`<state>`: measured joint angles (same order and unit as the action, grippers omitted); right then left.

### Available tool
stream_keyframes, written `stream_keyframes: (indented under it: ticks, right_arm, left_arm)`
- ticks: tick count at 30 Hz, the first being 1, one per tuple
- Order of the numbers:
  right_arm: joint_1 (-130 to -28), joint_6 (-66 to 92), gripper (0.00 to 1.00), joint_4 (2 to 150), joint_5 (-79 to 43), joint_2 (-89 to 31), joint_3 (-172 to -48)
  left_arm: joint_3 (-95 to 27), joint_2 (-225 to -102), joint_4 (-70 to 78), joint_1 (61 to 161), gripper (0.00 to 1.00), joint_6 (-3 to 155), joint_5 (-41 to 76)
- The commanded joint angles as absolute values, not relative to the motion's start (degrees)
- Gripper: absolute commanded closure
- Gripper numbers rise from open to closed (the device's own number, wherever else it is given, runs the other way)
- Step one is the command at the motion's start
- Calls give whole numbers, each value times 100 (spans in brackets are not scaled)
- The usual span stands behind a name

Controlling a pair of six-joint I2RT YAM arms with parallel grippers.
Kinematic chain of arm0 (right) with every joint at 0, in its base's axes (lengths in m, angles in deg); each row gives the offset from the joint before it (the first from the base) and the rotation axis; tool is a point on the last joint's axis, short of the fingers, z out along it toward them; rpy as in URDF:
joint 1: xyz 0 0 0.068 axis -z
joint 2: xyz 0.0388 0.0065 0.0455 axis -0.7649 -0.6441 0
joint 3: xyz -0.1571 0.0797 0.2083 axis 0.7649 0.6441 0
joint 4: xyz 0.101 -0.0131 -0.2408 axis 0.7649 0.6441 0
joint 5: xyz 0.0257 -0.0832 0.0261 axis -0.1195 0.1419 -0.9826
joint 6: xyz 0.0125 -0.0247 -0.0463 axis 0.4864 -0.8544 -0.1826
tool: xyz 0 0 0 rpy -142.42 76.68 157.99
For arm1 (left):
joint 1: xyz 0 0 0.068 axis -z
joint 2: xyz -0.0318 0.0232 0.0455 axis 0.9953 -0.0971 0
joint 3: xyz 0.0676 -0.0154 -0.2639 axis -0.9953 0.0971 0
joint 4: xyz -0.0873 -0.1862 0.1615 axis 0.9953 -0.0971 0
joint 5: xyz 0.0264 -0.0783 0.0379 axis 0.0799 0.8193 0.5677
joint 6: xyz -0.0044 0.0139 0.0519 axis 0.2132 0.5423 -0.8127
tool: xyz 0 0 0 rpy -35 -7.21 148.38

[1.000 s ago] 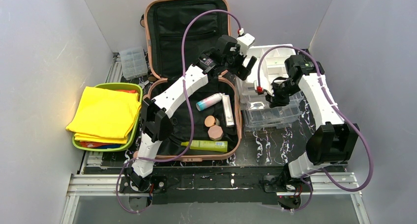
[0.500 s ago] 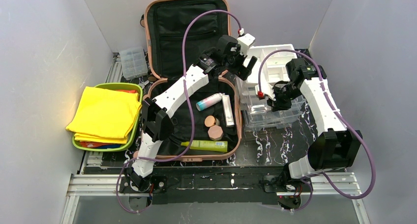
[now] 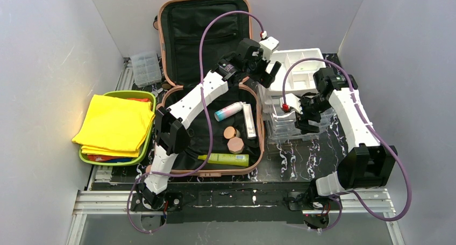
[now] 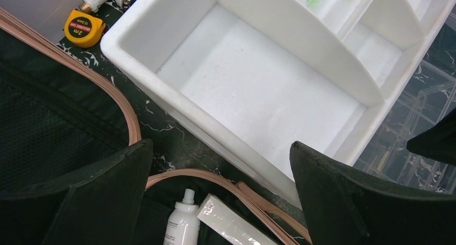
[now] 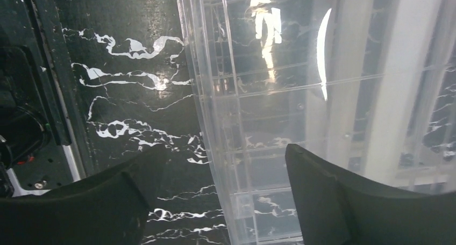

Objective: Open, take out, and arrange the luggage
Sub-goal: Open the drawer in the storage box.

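Observation:
The luggage (image 3: pixel 177 46), a salmon-pink suitcase, lies open with its black-lined lid raised at the back. Its lower half holds a spray bottle (image 3: pixel 228 111), a white box (image 3: pixel 249 121), two peach jars (image 3: pixel 235 144) and a green tube (image 3: pixel 226 159). My left gripper (image 3: pixel 269 72) hangs open above the suitcase's right rim (image 4: pixel 129 116) and the white organizer (image 4: pixel 258 89), holding nothing (image 4: pixel 220 145). My right gripper (image 3: pixel 302 122) is open, astride the near side wall of a clear plastic box (image 5: pixel 279 94), with its fingers apart from that wall (image 5: pixel 226 148).
A lime-green tray (image 3: pixel 152 108) with a yellow cloth (image 3: pixel 115 124) sits at the left. A small clear box (image 3: pixel 145 67) stands beside the lid. A yellow tape measure (image 4: pixel 83 29) lies behind the organizer. Grey walls close in on both sides.
My right gripper's jaws have opened wide and it has drawn toward the near side along the clear box. The left arm has not moved.

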<state>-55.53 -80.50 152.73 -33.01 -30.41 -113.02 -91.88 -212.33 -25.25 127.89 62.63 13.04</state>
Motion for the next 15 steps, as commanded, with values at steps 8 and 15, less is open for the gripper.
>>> stream_keyframes:
  ticks: [8,15]
  right_arm:
    - [-5535,-6452,2,15181,-4243,-2664,-12884]
    - [-5535,-3944,2,13824,-4651,-2163,-13016]
  left_arm:
    - [-8640,-20013,-3301,12746,2,6175,1528]
    - [-6784,-18673,-3828,12678,2,5069,1445]
